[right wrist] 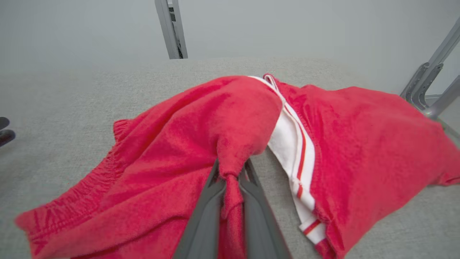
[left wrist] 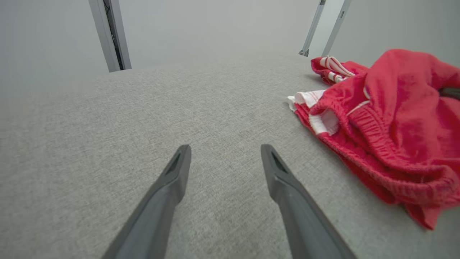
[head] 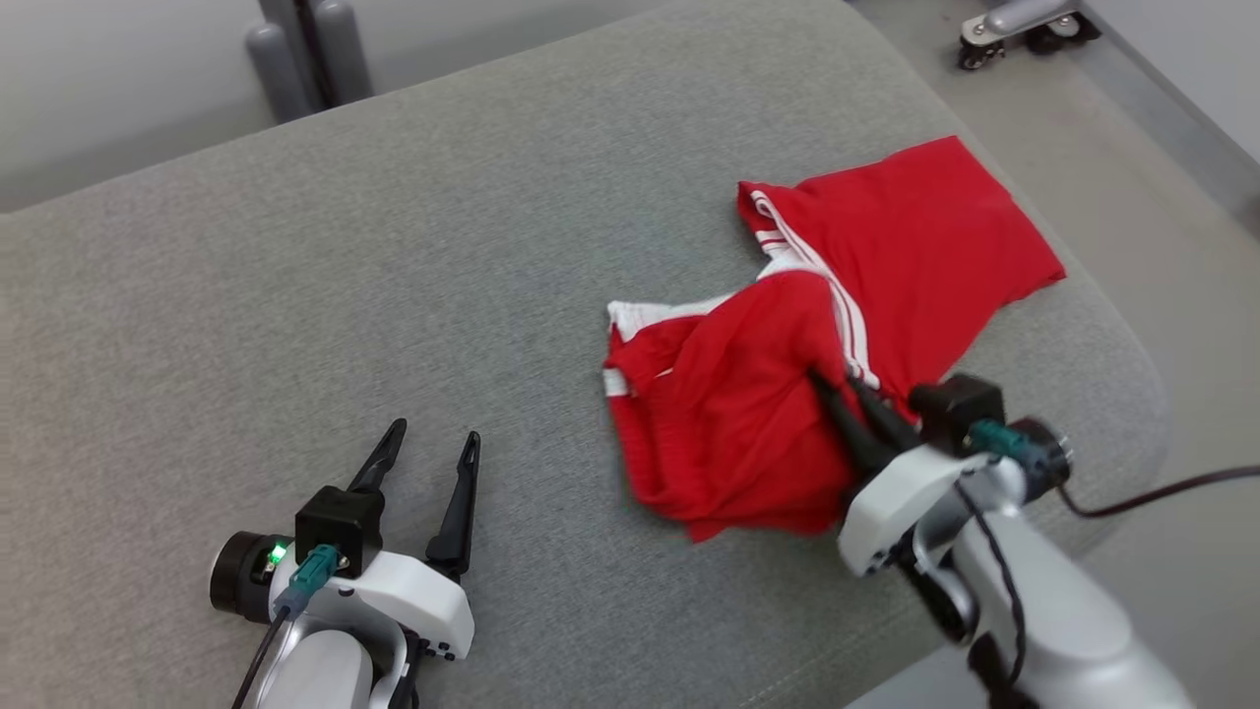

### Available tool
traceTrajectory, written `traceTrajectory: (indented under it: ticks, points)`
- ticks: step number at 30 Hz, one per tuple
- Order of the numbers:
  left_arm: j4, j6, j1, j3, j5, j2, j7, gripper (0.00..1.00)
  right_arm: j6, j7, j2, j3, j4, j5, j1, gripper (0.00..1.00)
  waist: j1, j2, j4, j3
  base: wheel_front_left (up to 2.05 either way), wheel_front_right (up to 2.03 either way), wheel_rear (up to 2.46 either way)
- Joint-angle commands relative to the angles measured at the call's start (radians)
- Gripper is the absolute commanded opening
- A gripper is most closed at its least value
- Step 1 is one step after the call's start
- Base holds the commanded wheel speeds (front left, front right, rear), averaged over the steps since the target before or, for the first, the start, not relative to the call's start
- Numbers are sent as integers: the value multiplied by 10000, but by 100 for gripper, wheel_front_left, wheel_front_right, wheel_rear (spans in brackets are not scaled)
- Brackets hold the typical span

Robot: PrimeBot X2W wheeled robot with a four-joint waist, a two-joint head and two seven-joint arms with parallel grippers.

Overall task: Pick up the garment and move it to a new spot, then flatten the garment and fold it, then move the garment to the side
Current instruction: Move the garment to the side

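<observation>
Right gripper (head: 832,379): 4 o'clock in head view, fingers (right wrist: 205,216) together, clamped on a raised fold of the garment (head: 891,236). The right wrist view shows red cloth pinched between both fingers and running down between them.

Garment: red, white side stripes, elastic band. It is crumpled and lifted at the pinch, with the rest lying on the cushion (head: 394,256). It sits at 3 o'clock in head view, one flat part reaching toward 1 o'clock near the cushion's edge.

Left gripper (head: 436,431): 7 o'clock in head view, fingers apart, holding nothing, over bare cushion. In the left wrist view the garment lies at 2 o'clock, apart from it.

Cushion: grey fabric, rounded corner.

Caster (head: 1024,25): on the floor, 1 o'clock, beyond the cushion.
</observation>
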Motion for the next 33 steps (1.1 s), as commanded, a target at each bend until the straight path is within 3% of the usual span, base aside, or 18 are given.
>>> traceTrajectory:
  ticks: [1, 13, 20, 22, 23, 29, 33]
  points:
    - [-59, -27, -131, 58, 94, 72, -14, 100, -3, 2, -223, -69, 86, -210, -245, 0, 0, 0, 199, 120, 0, 0, 0]
    - [-150, -153, -268, 96, 232, 63, -12, 100, -3, 76, -2361, -1167, 2836, -2147, -2937, 0, 0, 0, 2192, 587, 0, 0, 0]
    - [-171, -126, -305, 54, 152, 62, -11, 100, -5, 43, -3508, -2579, 4403, -2957, -3606, 0, 0, 0, 2951, 762, 0, 0, 0]
    - [-192, -96, -324, 92, 154, 64, -6, 100, -5, 28, -3783, -3158, 4647, -3241, -3709, 52, 0, 0, 3041, 794, 0, 0, 0]
    - [-196, -85, -326, 111, 153, 65, -6, 100, -5, 26, -3891, -3439, 4759, -3415, -3724, 100, 0, 0, 3072, 815, 0, 0, 0]
    - [-243, -3, -350, 214, 121, 63, -6, 100, -3, -19, -4003, -5570, 4358, -4372, -3561, 100, 0, 0, 3181, 791, 0, 0, 0]
    - [-301, 108, -304, 337, 90, 66, -8, 100, -3, -12, -3026, -6546, 2773, -4816, -3027, 100, 0, 0, 3237, 641, 0, 0, 0]
